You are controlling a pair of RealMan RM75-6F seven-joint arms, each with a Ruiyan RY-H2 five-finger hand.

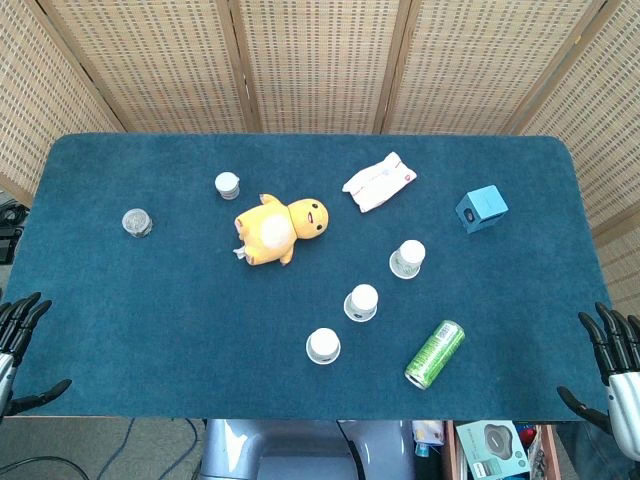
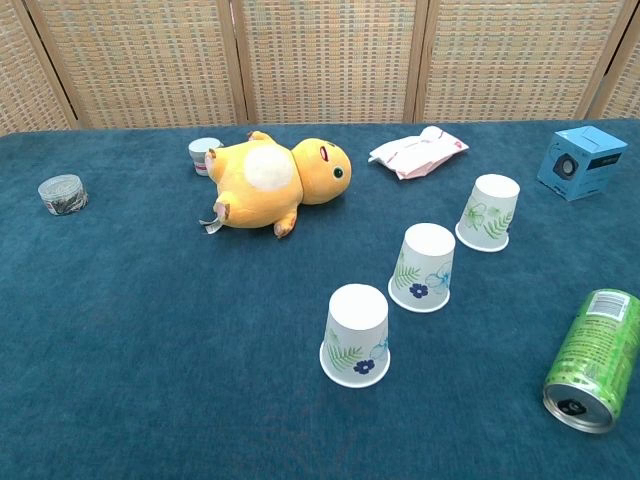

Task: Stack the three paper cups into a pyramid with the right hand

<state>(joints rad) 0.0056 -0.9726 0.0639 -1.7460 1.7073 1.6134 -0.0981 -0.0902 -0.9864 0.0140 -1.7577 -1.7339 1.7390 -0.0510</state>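
Observation:
Three white paper cups with flower prints stand upside down in a diagonal row on the blue table: the near one (image 1: 323,345) (image 2: 356,335), the middle one (image 1: 362,302) (image 2: 423,267) and the far one (image 1: 407,258) (image 2: 489,212). They stand apart from each other. My right hand (image 1: 615,365) hangs at the table's right front corner, fingers spread, holding nothing. At the left front corner my left hand (image 1: 18,340) is also spread and empty. Neither hand shows in the chest view.
A green can (image 1: 434,354) (image 2: 592,359) lies on its side right of the cups. A yellow plush toy (image 1: 277,226) (image 2: 272,184), a white packet (image 1: 379,181) (image 2: 418,152), a blue box (image 1: 481,208) (image 2: 581,161), a small white jar (image 1: 228,185) (image 2: 204,155) and a clear round container (image 1: 137,222) (image 2: 62,193) lie further back.

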